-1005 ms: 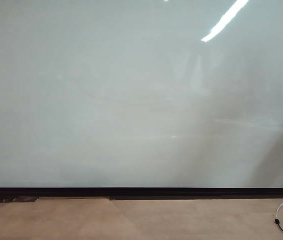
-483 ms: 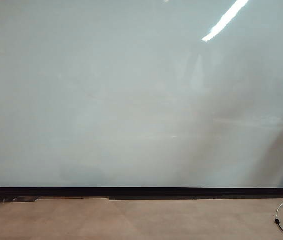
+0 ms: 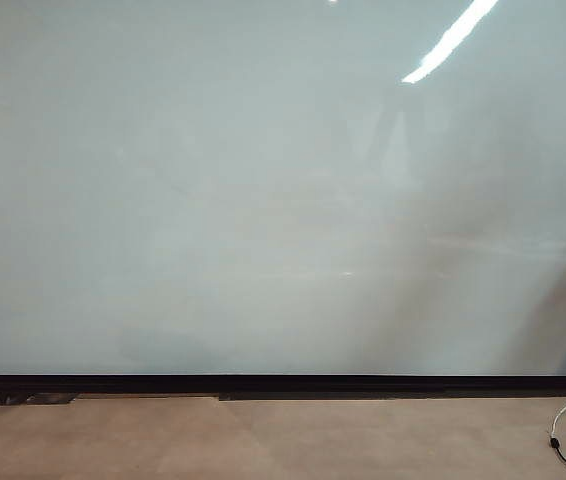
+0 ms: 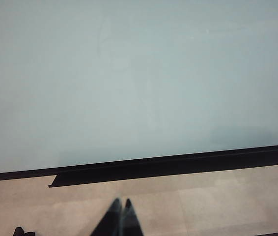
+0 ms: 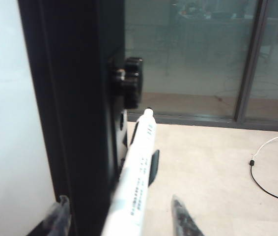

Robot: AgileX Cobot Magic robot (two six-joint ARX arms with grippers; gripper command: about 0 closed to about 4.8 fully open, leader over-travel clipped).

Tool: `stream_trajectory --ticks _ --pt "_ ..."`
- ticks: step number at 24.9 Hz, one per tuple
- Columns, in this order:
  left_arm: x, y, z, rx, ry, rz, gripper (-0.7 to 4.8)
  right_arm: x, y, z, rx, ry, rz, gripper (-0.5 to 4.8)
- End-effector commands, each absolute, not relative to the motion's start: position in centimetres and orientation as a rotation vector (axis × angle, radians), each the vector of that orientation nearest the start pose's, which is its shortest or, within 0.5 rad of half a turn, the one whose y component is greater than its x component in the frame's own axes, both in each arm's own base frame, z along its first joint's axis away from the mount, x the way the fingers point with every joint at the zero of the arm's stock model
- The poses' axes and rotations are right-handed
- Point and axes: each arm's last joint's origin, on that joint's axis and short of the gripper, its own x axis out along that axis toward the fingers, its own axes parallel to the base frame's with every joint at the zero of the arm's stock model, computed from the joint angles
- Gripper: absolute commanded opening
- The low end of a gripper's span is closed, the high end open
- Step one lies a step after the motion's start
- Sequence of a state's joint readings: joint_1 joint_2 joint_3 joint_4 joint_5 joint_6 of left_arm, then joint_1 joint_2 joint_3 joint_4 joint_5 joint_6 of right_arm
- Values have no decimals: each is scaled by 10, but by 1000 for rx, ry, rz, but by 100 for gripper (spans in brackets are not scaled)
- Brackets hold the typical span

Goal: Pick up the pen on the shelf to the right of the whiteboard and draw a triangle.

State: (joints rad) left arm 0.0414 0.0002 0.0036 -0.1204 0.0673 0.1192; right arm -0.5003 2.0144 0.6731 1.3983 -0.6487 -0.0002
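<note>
Office: whiteboard (image 3: 263, 200), glass partition (image 5: 193, 59)

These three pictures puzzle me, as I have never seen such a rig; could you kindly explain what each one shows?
It is a robot with two arms, each ending in a two-finger gripper. One camera stands off the arms; the other two ride on the wrists.

The exterior view faces the whiteboard, blank, with floor below. Neither arm shows there.

The left wrist view looks at the same board. The left gripper hangs low before it, its dark tips together, holding nothing.

The right wrist view looks along the board's black side frame. The pen runs up between the right gripper fingers, which stand apart on either side of it. They do not press on it yet. No triangle is drawn yet.
</note>
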Motion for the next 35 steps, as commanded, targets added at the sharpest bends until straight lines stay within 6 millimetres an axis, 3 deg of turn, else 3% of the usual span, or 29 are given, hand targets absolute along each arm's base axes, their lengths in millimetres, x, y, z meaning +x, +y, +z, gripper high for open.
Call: stream_trajectory --ticks 1,12,15,20,24,32,35 --pt "97 2 155 114 106 -33 -5 306 -148 126 -42 -69 148 260" --pt "97 2 155 114 107 -33 -5 308 -149 128 -48 -80 148 258" --pt "97 2 155 114 107 -33 -5 309 -149 129 -49 -81 148 207" --pt "97 2 155 114 107 -33 -5 309 -149 129 -49 -81 148 205" --pt "97 2 155 114 107 -33 -5 309 -149 129 -49 -81 153 165" --pt "97 2 155 114 107 -33 -5 309 -148 129 -50 -80 174 164" --pt "97 2 155 114 107 -33 -5 309 -148 128 -49 -79 175 133"
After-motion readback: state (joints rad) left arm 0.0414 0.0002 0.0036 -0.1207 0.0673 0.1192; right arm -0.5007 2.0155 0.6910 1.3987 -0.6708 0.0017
